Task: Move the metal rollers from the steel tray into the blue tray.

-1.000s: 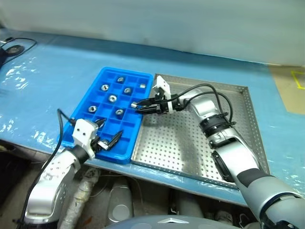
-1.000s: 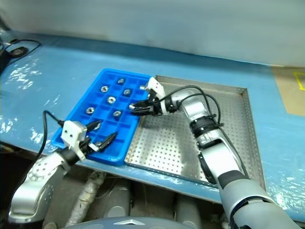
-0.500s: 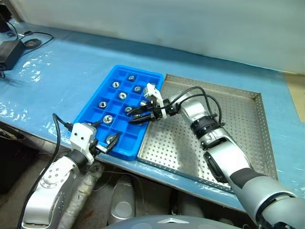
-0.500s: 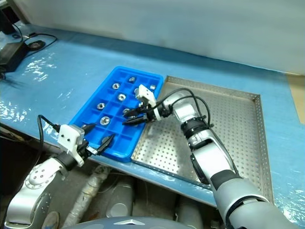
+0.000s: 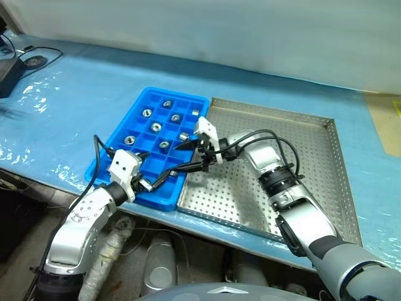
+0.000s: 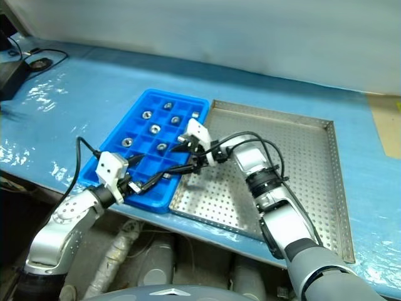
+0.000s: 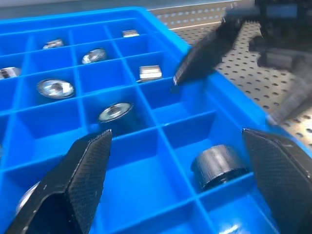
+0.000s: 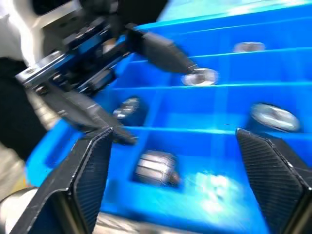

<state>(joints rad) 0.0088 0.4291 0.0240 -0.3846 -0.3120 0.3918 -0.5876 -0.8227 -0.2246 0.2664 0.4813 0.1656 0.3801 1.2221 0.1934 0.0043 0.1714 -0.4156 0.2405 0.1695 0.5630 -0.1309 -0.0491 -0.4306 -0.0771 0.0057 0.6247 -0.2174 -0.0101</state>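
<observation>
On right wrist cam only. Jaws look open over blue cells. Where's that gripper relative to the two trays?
Observer: Head view: the right gripper hangs open over the blue tray, at the side bordering the steel tray.
Operator: Left arm?
Observer: The left gripper is open too, over the blue tray's near end, apart from the right one.
Operator: Fill so far?
Observer: At least eight metal rollers sit in separate cells, mostly toward the far rows.

Right claw (image 7: 229, 44) blurred, left claw (image 8: 122, 78) blurred, roller (image 8: 156, 168) smeared
</observation>
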